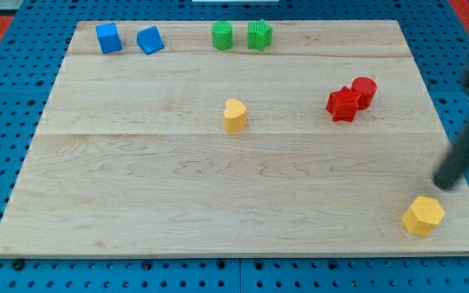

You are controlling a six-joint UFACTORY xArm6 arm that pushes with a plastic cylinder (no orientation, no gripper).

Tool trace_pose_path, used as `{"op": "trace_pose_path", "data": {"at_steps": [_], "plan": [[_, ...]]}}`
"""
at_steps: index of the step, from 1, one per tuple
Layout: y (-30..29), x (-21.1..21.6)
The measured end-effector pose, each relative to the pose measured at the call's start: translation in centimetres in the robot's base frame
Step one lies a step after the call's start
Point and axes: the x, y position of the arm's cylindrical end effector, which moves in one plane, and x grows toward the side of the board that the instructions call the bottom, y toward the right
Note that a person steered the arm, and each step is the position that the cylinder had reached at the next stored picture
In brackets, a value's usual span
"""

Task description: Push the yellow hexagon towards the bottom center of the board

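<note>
Board (pixel 137 187): a pale wooden board fills most of the frame, lying on a blue pegboard surface.
Blue blocks: at the upper left of the frame, a blue cube (pixel 108 37) and just beside it a blue wedge-like block (pixel 150 40), close together near the board's top edge.
Green blocks: at the top centre, a green cylinder (pixel 221 36) with a ribbed green block (pixel 260 35) just beside it.
Yellow heart (pixel 234 115): it stands alone near the middle of the board, well apart from everything else.
Red blocks: in the upper right, a red star-like block (pixel 343 104) touches or nearly touches a red cylinder (pixel 364 91).
Yellow hexagon (pixel 422 216): this is the block to move; it sits at the lower right corner of the board, near the bottom edge.
My tip (pixel 444 184): it is at the right edge of the frame, just above and to the right of the yellow hexagon, close to it, though I cannot tell whether it touches it.
Jaws: there are none, since the arm ends in a plain dark rod, so nothing opens, closes or holds.
Step in hand: I judge this to be the approach, with the tip getting behind the hexagon on its right side.
Next move: it calls for a push towards the frame's left, roughly along the bottom edge, with the tip low enough on the hexagon's right face that the block does not slide off the board's bottom edge.
Distance to go: the hexagon looks well short of the bottom centre.
</note>
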Motion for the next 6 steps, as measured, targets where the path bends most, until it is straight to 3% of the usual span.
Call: {"op": "trace_pose_path", "data": {"at_steps": [1,2,3,4,5,6], "plan": [[-2.8,0.7],[-11.0,1.7],[-5.4,4.4],[-11.9,5.0],[-17.3,-1.5],[-16.5,2.1]]}}
